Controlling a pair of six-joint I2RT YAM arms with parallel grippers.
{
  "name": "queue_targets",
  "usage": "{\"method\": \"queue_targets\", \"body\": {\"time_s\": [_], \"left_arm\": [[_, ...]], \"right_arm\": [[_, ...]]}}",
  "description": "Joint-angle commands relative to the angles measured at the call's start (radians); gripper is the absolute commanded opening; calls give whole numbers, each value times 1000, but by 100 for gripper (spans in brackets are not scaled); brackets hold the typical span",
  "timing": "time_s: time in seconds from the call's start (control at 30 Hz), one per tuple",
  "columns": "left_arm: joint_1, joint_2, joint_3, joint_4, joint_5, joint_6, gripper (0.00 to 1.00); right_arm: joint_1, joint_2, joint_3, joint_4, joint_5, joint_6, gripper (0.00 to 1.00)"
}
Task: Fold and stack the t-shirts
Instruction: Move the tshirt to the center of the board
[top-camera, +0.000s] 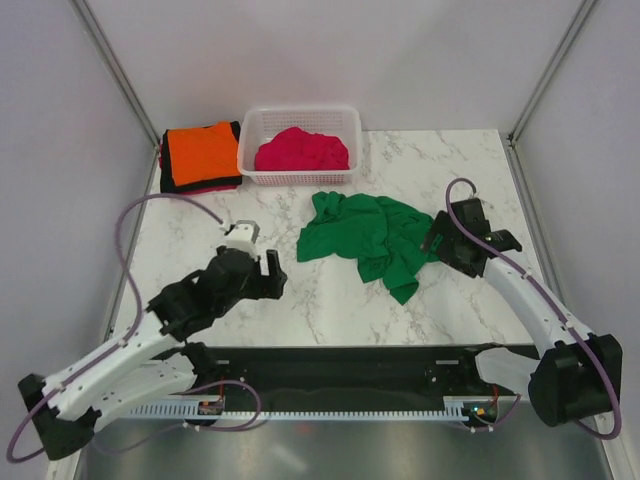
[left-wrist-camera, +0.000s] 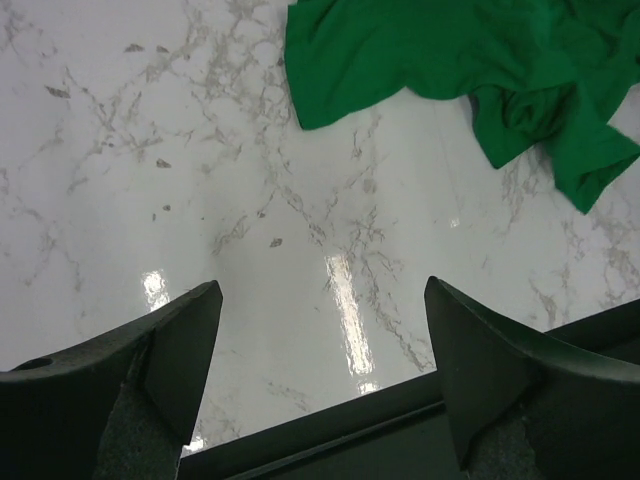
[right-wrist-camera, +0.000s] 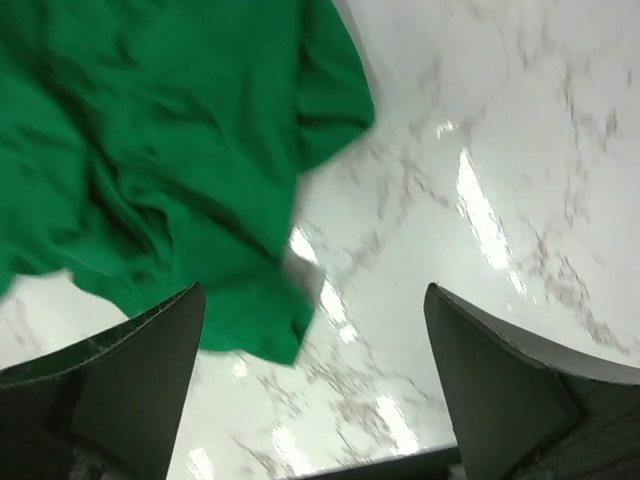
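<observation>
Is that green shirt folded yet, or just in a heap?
Unfolded: the green t-shirt lies crumpled on the marble table, edges ragged and bunched.

Centre: loose t-shirt (top-camera: 368, 238); behind it basket (top-camera: 300, 178), another t-shirt (top-camera: 302, 150) inside; folded stack (top-camera: 201, 155) left of basket.

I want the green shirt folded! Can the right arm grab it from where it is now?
Probably yes. The right gripper is open and sits right at the edge of the green shirt, with nothing in between to block it.
</observation>
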Motion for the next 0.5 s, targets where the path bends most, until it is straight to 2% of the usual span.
{"method": "queue_targets", "body": {"time_s": [0.0,0.13,0.33,0.43,0.47], "left_arm": [[-15,158,52,32,66,-63,88],[-35,272,23,183,83,-87,88],[-30,480,3,349,53,-115,92],[11,609,12,429,69,-121,91],[55,641,17,444,89,-124,89]], "right_arm": [[7,-125,-67,-38,-63,27,98],[9,-145,-141,-8,-146,17,98],[7,-172,-204,25,-189,-24,98],[7,-174,-220,35,-205,-44,98],[7,-175,-221,35,-205,-46,98]]}}
